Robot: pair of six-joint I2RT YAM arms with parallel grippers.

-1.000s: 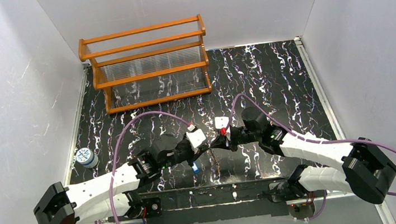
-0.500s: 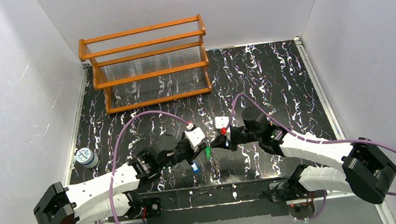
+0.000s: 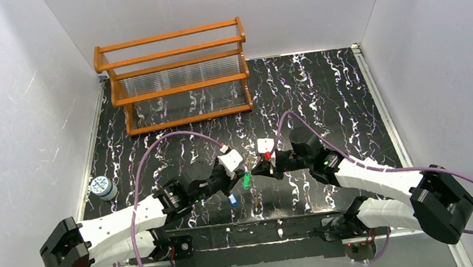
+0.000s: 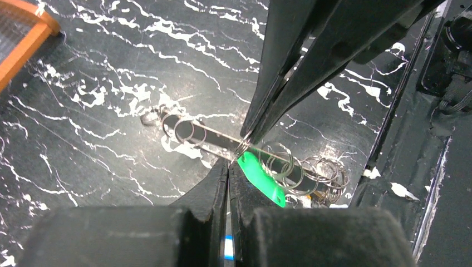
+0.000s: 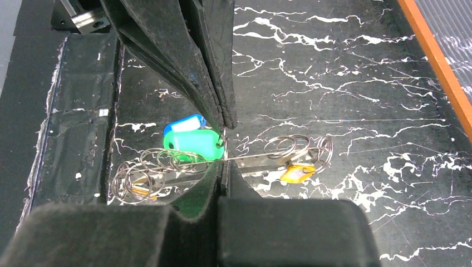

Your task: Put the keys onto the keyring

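My two grippers meet tip to tip over the near middle of the black marbled table. A green key hangs just below them. Left gripper is shut, apparently on the green key's small ring. Right gripper is shut on a small ring, above a flat metal bar with several small split rings. On the table under them lie a blue key and a yellow key. Through the slit between my left fingers, a strip of the blue key shows.
An orange wooden rack with clear slats stands at the back left. A small white jar with a blue top sits at the table's left edge. Purple cables arch over both arms. The black base rail runs along the near edge.
The green key has come into sight between the grippers. The left gripper has moved slightly toward the back. Both grippers stay shut.
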